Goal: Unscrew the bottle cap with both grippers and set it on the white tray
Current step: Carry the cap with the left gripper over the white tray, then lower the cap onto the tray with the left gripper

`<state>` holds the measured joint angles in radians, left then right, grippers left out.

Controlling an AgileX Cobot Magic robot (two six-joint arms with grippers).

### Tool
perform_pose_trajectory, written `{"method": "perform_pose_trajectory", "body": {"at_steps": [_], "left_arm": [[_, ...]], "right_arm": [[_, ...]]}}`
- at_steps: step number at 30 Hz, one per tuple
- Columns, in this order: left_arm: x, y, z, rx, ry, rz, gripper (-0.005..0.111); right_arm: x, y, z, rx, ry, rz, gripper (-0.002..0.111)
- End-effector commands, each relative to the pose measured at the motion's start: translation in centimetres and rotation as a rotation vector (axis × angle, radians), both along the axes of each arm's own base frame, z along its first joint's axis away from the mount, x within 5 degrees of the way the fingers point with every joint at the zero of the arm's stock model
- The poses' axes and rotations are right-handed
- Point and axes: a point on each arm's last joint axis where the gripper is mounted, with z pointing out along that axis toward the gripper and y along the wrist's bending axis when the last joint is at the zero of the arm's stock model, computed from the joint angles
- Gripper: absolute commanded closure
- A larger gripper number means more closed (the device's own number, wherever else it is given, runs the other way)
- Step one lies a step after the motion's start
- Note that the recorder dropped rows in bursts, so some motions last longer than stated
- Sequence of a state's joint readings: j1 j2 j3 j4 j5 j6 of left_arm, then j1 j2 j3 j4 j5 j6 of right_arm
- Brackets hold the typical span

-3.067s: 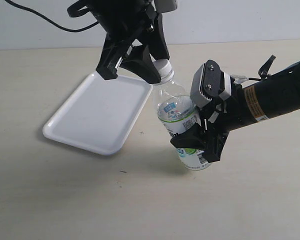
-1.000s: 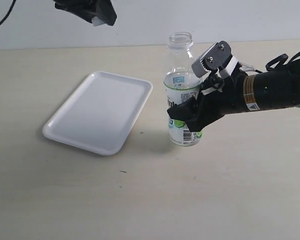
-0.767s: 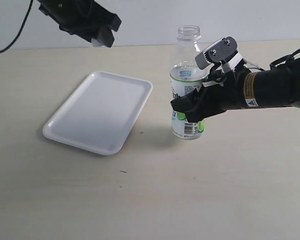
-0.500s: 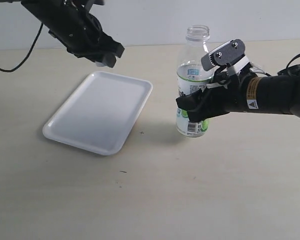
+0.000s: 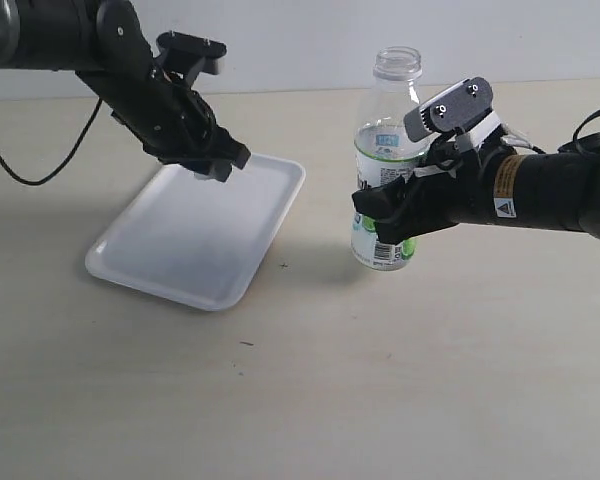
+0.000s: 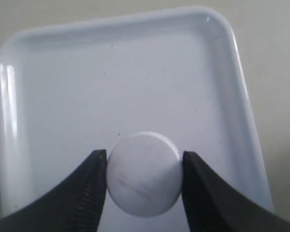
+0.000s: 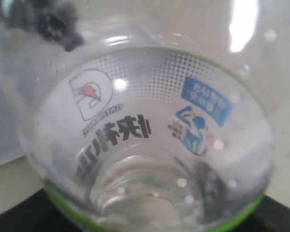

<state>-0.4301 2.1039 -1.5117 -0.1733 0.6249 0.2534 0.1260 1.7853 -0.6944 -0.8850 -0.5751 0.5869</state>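
Observation:
The bottle (image 5: pixel 385 190) stands upright on the table with its threaded neck bare, right of the white tray (image 5: pixel 180 245). My right gripper (image 5: pixel 392 213), the one with the grey-white block, is shut on the bottle's labelled body; the right wrist view is filled by the bottle (image 7: pixel 145 140). My left gripper (image 5: pixel 212 167), all black, hangs over the far end of the tray. In the left wrist view its two fingers clamp the bottle cap (image 6: pixel 144 174) from both sides above the white tray (image 6: pixel 135 82). In the exterior view only a sliver of the cap (image 5: pixel 208 174) shows under the fingers.
A pale wooden table (image 5: pixel 300 400) carries everything. A black cable (image 5: pixel 20 170) trails from the left arm over the table's far left. A white wall runs behind the table.
My left gripper has come down and leftward with the cap, from the bottle's neck to just over the tray's far end. The right gripper has brought the bottle upright and slightly rightward.

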Motion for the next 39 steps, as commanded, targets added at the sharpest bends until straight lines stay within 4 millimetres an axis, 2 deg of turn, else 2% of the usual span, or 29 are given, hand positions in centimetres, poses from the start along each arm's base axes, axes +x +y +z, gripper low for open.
{"method": "perform_pose_trajectory", "body": {"at_steps": [1,10,23,39], "left_arm": [[0.2,0.1,-2.0,0.033,0.029,-0.007,0.107],[0.5,0.1,-2.6,0.038,0.01,-0.009,0.107],[0.7,0.1,-5.0,0.063,0.036,-0.021,0.107],[0.6,0.1,-5.0,0.065,0.048,-0.017,0.107]], "right_arm": [[0.1,0.3,0.5,0.04,-0.034,0.009,0.108],[0.1,0.3,0.5,0.04,-0.033,0.007,0.108],[0.1,0.3,0.5,0.043,-0.035,0.009,0.108],[0.1,0.3,0.5,0.042,-0.035,0.01,0.108]]}}
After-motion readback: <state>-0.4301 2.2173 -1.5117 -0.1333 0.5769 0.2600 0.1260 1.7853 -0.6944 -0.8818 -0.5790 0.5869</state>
